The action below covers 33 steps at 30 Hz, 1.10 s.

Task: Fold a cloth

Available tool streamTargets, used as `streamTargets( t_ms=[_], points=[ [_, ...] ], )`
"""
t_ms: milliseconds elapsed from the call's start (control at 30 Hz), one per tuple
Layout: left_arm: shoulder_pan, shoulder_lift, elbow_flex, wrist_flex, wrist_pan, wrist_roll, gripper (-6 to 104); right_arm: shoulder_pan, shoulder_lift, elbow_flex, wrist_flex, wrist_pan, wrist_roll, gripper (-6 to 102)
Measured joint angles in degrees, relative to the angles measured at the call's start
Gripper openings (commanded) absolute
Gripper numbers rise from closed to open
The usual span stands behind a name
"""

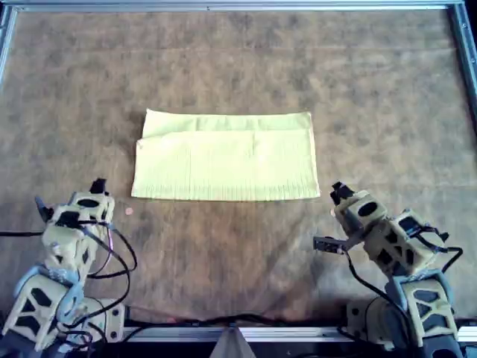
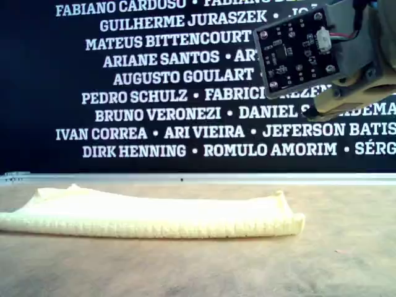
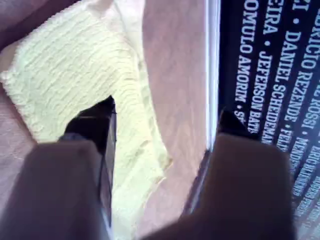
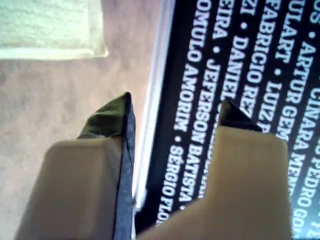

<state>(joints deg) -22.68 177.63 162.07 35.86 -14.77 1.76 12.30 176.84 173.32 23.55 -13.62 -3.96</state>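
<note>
Facing the cloth [image 1: 226, 158], its long axis running crosswise ahead of both my spread, empty grippers, left gripper [image 3: 162, 120] and right gripper [image 4: 175, 107] about equally near.

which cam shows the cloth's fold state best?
Overhead view: the whole cloth shows, folded over, with a strip of the under layer showing past the top layer's edge. Exterior view gives only its low side profile. Left wrist view catches part, right wrist view only a corner.
</note>
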Motion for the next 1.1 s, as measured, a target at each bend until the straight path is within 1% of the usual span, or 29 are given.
streamTargets(
  t_ms=[167, 300, 467, 700, 833, 933, 1100],
  points=[
    [0.0, 0.0, 0.4, 0.0, 0.0, 0.0, 73, 0.0, 0.0, -0.5, 0.0, 0.2, -0.53, 69],
    [0.0, 0.0, 0.4, 0.0, 0.0, 0.0, 73, 0.0, -5.5, -2.5, 0.0, 0.0, -0.7, 69],
    [0.0, 0.0, 0.4, 0.0, 0.0, 0.0, 73, 0.0, -21.8, -8.3, 0.0, 0.0, -0.7, 69],
    [0.0, 0.0, 0.4, 0.0, 0.0, 0.0, 73, -0.2, -53.7, -24.7, 0.0, 0.0, -0.7, 69],
    [0.0, 0.0, 0.4, 0.0, 0.0, 0.0, 73, -0.4, -68.3, -31.5, 0.0, 0.0, -0.44, 69],
    [0.0, 0.0, 0.4, 0.0, 0.0, 0.0, 73, -0.4, -74.1, -35.1, 0.0, 0.0, -0.18, 69],
    [0.0, 0.0, 0.4, 0.0, 0.0, 0.0, 73, -0.4, -75.2, -38.9, 0.0, 0.0, -0.18, 69]
  ],
)
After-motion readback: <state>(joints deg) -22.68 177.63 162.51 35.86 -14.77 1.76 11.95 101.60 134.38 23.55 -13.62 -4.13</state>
